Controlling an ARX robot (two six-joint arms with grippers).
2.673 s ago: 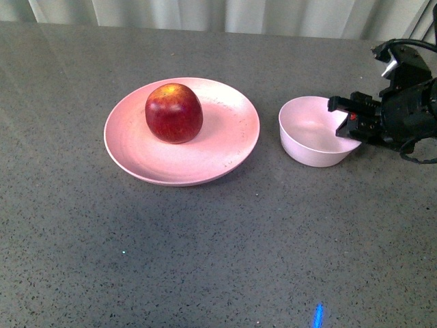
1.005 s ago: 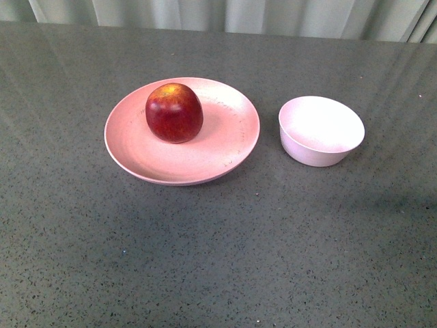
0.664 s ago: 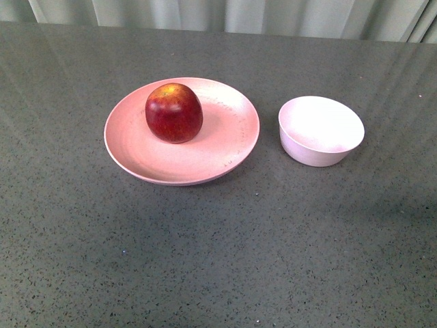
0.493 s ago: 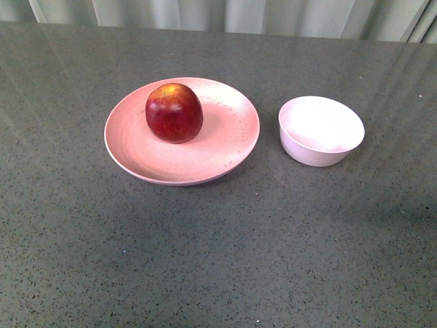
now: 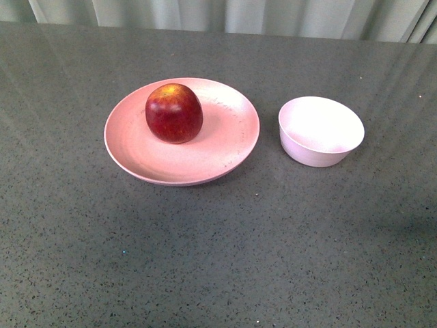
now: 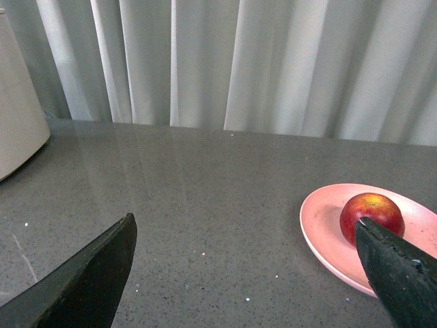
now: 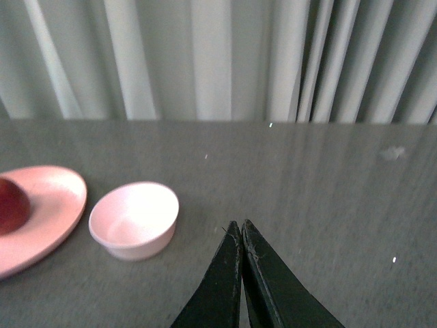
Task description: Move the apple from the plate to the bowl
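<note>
The dark-red apple [image 5: 173, 113] sits on the salmon-pink plate [image 5: 225, 147] at the table's middle left. The pale bowl [image 5: 321, 130] stands empty to the right of the plate. Neither gripper shows in the front view. In the left wrist view my left gripper [image 6: 246, 229] is open and empty, off to the plate's side, with the apple [image 6: 369, 212] and plate [image 6: 321, 229] beyond one fingertip. In the right wrist view my right gripper [image 7: 240, 224] is shut and empty above the table, apart from the bowl [image 7: 134, 220]; the plate [image 7: 54, 205] and a part of the apple [image 7: 12, 205] show beside it.
The table is a dark grey speckled surface [image 5: 218, 260]. Pale curtains [image 6: 273, 61] hang behind its far edge. A cream-white object [image 6: 17, 102] stands at the table's edge in the left wrist view.
The right arm, which was at the bowl's right rim 2.7 s ago, has left the front view. The apple, plate and bowl have not moved.
</note>
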